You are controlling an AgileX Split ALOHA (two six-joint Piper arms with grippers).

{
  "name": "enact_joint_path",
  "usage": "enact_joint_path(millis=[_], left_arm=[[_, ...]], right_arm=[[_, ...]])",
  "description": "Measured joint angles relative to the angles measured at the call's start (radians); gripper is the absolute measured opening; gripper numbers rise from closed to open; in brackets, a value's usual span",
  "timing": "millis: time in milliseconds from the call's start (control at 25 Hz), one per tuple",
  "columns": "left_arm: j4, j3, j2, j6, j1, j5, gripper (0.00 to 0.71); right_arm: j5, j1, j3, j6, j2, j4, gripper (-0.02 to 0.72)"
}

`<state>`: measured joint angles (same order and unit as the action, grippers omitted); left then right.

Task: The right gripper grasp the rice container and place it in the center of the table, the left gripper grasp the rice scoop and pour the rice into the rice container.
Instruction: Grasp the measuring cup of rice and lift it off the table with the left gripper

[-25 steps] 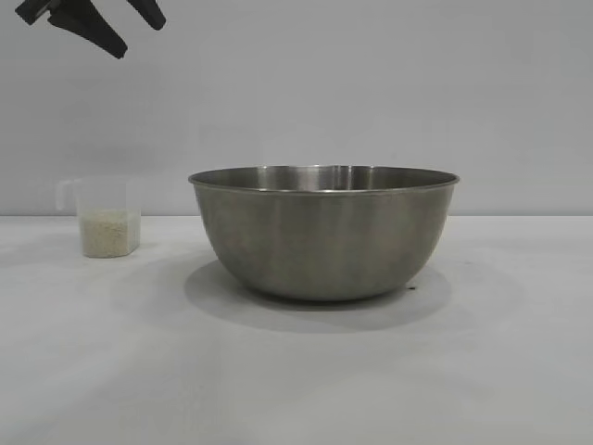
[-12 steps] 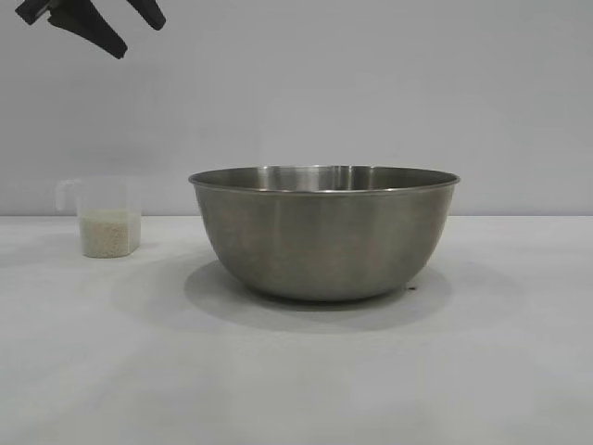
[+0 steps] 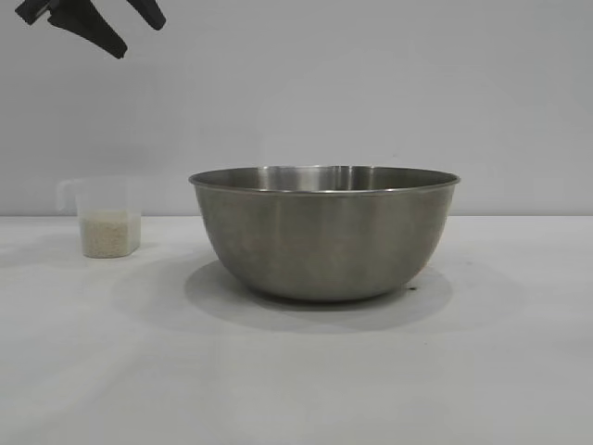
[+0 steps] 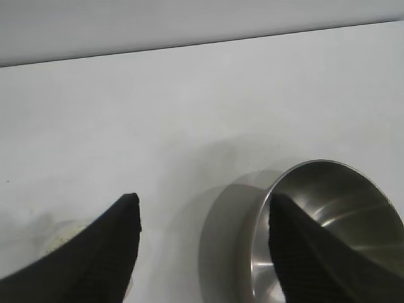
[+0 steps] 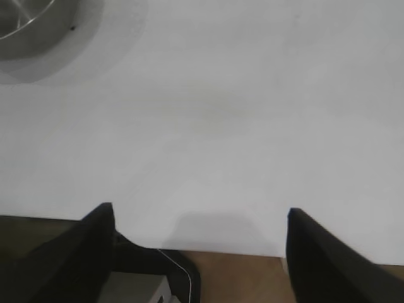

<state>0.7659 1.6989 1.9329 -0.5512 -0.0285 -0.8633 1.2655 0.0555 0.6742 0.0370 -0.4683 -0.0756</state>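
Note:
The rice container (image 3: pixel 324 232), a large steel bowl, stands in the middle of the white table (image 3: pixel 296 371). It also shows in the left wrist view (image 4: pixel 334 214) and at a corner of the right wrist view (image 5: pixel 25 16). The rice scoop (image 3: pixel 107 219), a small clear cup with rice (image 3: pixel 109 232) in it, stands to the bowl's left; a bit of it shows behind a finger in the left wrist view (image 4: pixel 60 233). My left gripper (image 3: pixel 120 28) hangs open and empty high above the scoop, its own view (image 4: pixel 202 208). My right gripper (image 5: pixel 201 211) is open and empty over the table's edge, outside the exterior view.
The table's edge (image 5: pixel 214 251) shows in the right wrist view, with a brown floor and a dark stand (image 5: pixel 164 271) below it. A plain pale wall (image 3: pixel 371 93) stands behind the table.

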Motion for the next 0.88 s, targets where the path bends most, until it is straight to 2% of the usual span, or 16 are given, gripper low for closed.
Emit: enact_joint_path(millis=[440, 880], left_arm=[[0.0, 0.0, 0.0, 0.0, 0.0, -0.002, 0.385], [0.0, 0.0, 0.0, 0.0, 0.0, -0.002, 0.385]], right_arm=[[0.0, 0.0, -0.136, -0.004, 0.135, 0.0, 0.489], [-0.107, 0.0, -0.153, 0.034, 0.139, 0.0, 0.489]])
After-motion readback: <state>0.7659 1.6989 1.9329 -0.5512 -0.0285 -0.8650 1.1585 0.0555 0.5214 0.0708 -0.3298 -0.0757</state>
